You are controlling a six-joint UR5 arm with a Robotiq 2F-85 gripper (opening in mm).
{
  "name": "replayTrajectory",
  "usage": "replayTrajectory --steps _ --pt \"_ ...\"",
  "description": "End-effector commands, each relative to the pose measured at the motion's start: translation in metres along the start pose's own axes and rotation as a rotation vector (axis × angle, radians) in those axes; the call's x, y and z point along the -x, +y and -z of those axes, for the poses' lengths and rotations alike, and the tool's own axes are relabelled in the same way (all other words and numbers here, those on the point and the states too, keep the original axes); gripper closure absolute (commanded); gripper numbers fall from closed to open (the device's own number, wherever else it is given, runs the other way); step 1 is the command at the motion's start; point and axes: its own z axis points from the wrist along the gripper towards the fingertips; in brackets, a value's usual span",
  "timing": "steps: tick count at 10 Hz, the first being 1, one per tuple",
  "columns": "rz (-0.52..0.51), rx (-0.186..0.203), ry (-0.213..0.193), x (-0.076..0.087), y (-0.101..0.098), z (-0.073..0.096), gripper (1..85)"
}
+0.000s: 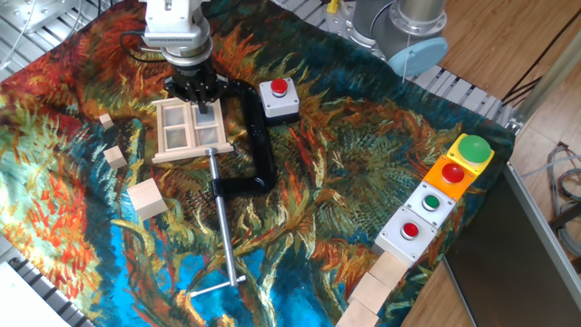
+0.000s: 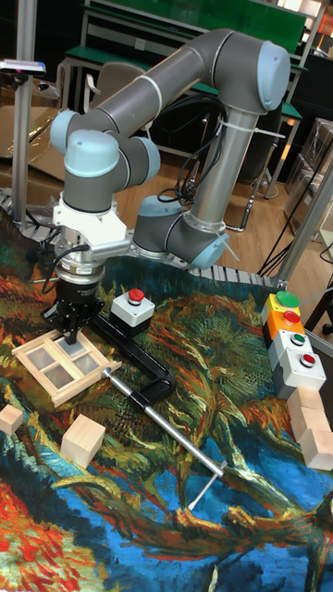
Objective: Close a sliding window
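The sliding window (image 1: 191, 130) is a small pale wooden frame with four panes, lying flat on the patterned cloth at the upper left. The tall fixed view has this sliding window (image 2: 63, 363) at the left, under the arm. My gripper (image 1: 200, 100) points straight down at the window's far edge, above the far right pane. Its black fingers meet at the tips, so it is shut, and the tips touch or nearly touch the wood. From the tall fixed view the gripper (image 2: 76, 336) stands on the frame's far side. The contact point itself is hidden by the fingers.
A black clamp (image 1: 257, 136) with a long metal bar (image 1: 225, 227) lies right of the window. A red-button box (image 1: 279, 98) sits just beyond it. Several button boxes (image 1: 436, 195) line the right edge. Wooden cubes (image 1: 147, 199) lie left and at the lower right (image 1: 377, 282).
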Motion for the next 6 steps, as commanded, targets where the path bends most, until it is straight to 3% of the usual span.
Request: replayTrajectory --steps 1,6 --pt "-0.003 0.006 -0.018 0.0030 -0.0011 -0.0007 84.3" --pt "-0.003 0.012 -0.025 0.0047 0.0006 -0.0007 84.3"
